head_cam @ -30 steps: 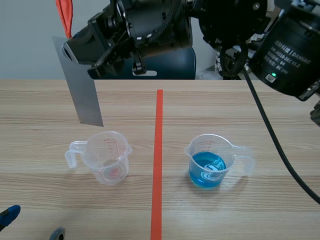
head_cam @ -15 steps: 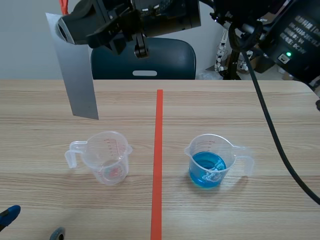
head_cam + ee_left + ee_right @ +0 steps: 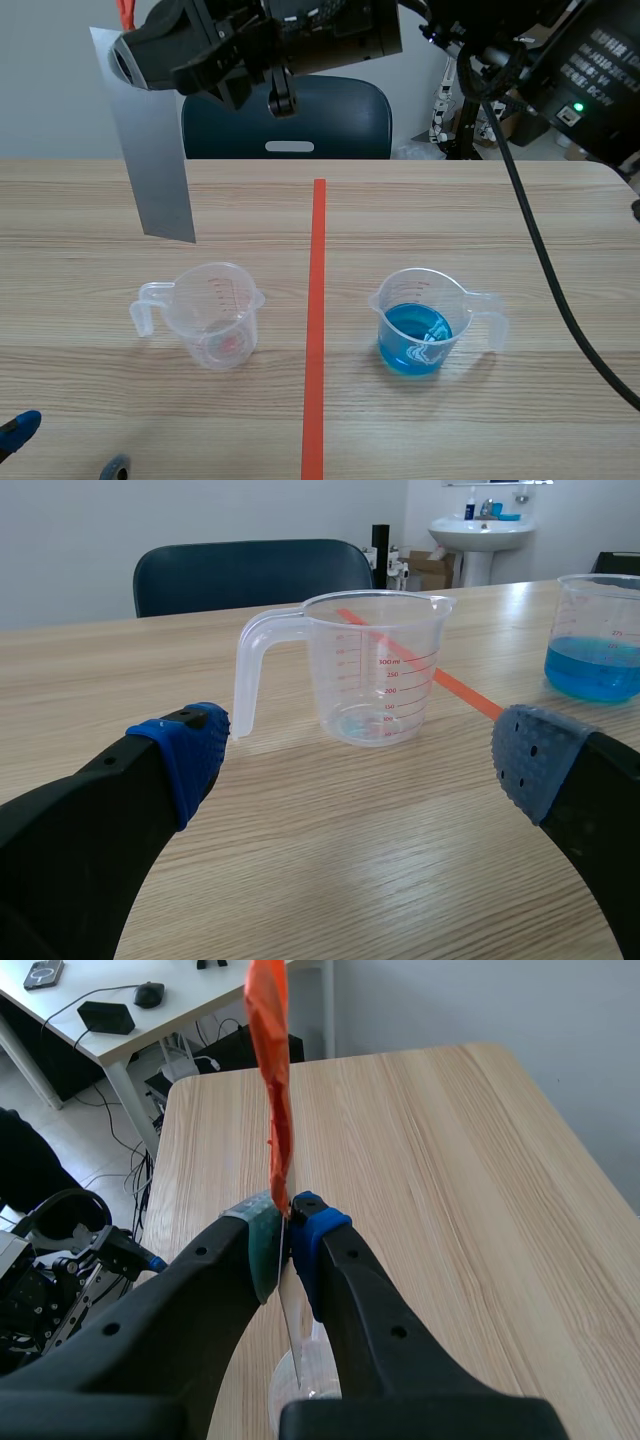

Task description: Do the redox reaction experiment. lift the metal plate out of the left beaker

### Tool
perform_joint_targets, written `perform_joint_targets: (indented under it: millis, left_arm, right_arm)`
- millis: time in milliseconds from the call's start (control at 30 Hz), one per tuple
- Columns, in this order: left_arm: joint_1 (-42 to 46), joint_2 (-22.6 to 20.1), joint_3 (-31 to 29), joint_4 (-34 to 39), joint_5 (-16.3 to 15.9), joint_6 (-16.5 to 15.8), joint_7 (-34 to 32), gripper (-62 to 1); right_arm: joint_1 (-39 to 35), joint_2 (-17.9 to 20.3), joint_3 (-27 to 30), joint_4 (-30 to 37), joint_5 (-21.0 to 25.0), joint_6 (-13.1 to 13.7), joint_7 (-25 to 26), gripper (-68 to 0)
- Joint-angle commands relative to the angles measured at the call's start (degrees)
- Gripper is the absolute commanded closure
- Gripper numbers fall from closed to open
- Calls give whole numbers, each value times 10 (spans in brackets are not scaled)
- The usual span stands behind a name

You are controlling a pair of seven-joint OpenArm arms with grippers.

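Wooden table (image 3: 520, 210): right gripper (image 3: 288, 1248) clamps the metal plate (image 3: 155, 170) by its top, at eleven o'clock from left beaker (image 3: 215, 315); thin pinch might slip.

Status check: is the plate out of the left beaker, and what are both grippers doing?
Right gripper shut on metal plate. Plate hangs clear above left beaker. Left gripper open, low, short of that beaker. Nothing blocking.

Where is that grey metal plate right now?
Scene view, left side: the metal plate hangs in the air above the left beaker, pinched by the right gripper.
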Motion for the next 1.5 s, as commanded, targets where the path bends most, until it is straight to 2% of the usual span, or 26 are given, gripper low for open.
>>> perform_joint_targets:
  millis: [0,533,1467]
  left_arm:
    - [3,-3,-4,4,-3,-2,-26,-551]
    - [3,-3,-4,4,-3,-2,-26,-551]
    - [3,-3,-4,4,-3,-2,-26,-551]
  right_arm:
    - [11,-5,2,2,10,0,9,-6]
    - [11,-5,2,2,10,0,-11,-6]
    - [12,-5,3,2,10,0,-14,-6]
